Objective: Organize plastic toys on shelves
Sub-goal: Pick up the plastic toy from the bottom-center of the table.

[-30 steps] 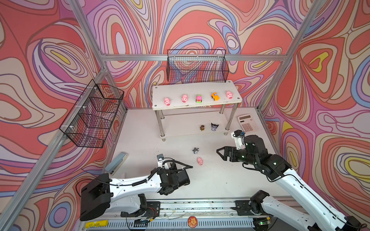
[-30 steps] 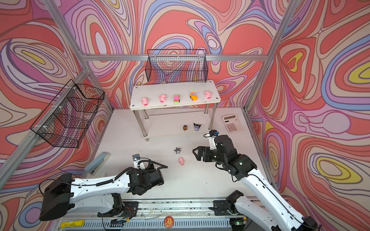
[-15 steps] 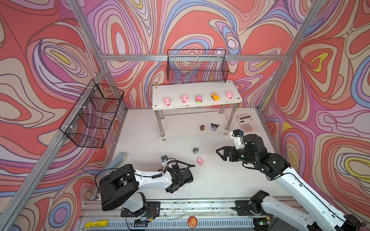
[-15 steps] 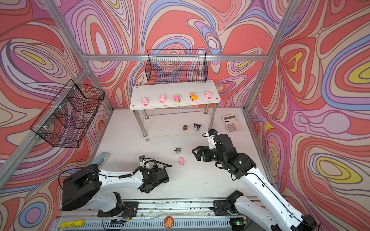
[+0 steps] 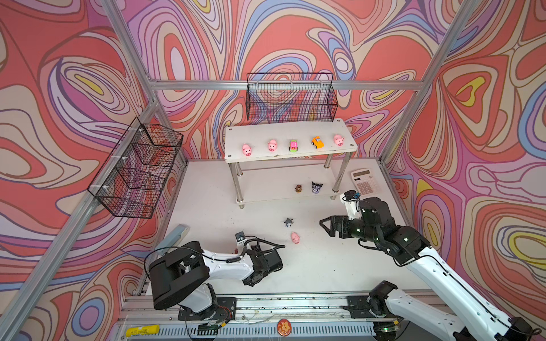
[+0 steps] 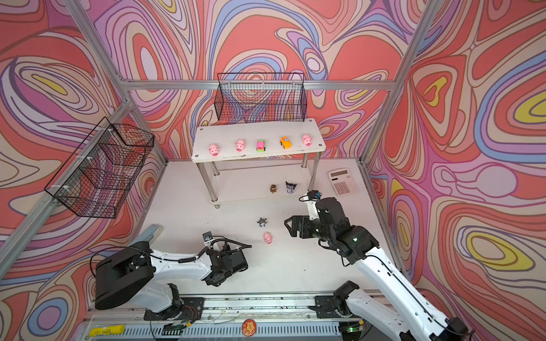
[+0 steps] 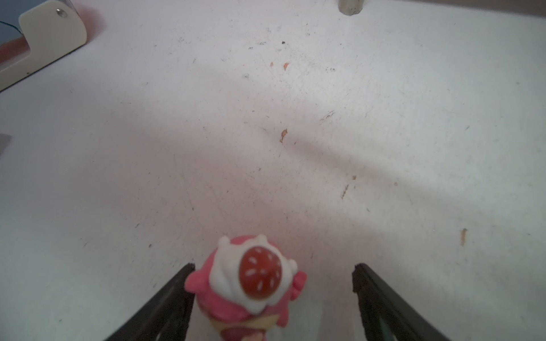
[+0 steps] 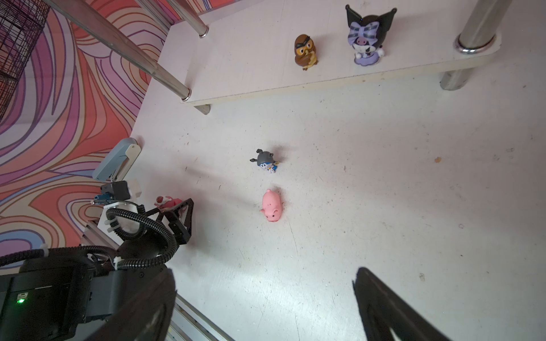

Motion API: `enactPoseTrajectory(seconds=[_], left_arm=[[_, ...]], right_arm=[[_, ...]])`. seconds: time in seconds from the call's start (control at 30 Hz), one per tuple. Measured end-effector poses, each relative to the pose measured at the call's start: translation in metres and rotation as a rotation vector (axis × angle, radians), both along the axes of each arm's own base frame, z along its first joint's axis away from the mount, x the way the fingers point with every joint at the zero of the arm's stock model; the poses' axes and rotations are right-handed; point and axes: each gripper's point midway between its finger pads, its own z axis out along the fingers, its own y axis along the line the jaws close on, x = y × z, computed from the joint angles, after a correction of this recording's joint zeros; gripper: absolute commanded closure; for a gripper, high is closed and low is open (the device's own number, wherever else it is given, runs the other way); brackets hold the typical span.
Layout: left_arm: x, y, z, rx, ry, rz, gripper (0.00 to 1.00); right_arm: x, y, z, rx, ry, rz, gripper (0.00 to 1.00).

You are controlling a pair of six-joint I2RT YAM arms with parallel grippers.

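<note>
Since a second ago the left arm (image 5: pixel 224 267) had swung its elbow inward. Top view: right gripper (image 5: pixel 325 226) released, pink pig (image 5: pixel 295 237) just ahead. Left wrist: left gripper (image 7: pixel 273 265) unclenched, pink bear (image 7: pixel 254 283) between the jaws, touching one finger. Right wrist: grey figurine (image 8: pixel 266 161) beyond the pig, shelves (image 8: pixel 251 59) farther ahead.

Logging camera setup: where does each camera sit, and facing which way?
Top views: high in front, looking down on the two-tier white rack; left arm and right arm show.
Left wrist: low, facing the pink bear figurine inside the open left gripper.
Right wrist: faces the pink plastic pig past the open right gripper.
Shared: both wrists see the bear.
</note>
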Motion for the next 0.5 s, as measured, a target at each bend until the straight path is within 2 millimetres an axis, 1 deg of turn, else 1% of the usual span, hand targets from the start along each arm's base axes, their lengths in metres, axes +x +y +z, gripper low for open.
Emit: enactPoseTrajectory(seconds=[0.13, 0.23, 0.37, 0.5], left_arm=[[0.0004, 0.0018, 0.0011, -0.008, -0.007, 0.004, 0.34], [0.0016, 0.0007, 0.002, -0.013, -0.015, 0.004, 0.37], [0.0038, 0.0, 0.0024, -0.016, -0.02, 0.003, 0.4], [0.006, -0.0003, 0.0032, -0.018, -0.027, 0.004, 0.4]], right_arm=[[0.0011, 0.0002, -0.0024, -0.005, 0.007, -0.001, 0.02], [0.0012, 0.0003, -0.0027, -0.006, 0.008, -0.001, 0.02], [0.0011, 0.0002, -0.0025, -0.006, 0.008, -0.002, 0.02], [0.001, -0.0005, -0.0024, -0.009, 0.009, -0.004, 0.02]])
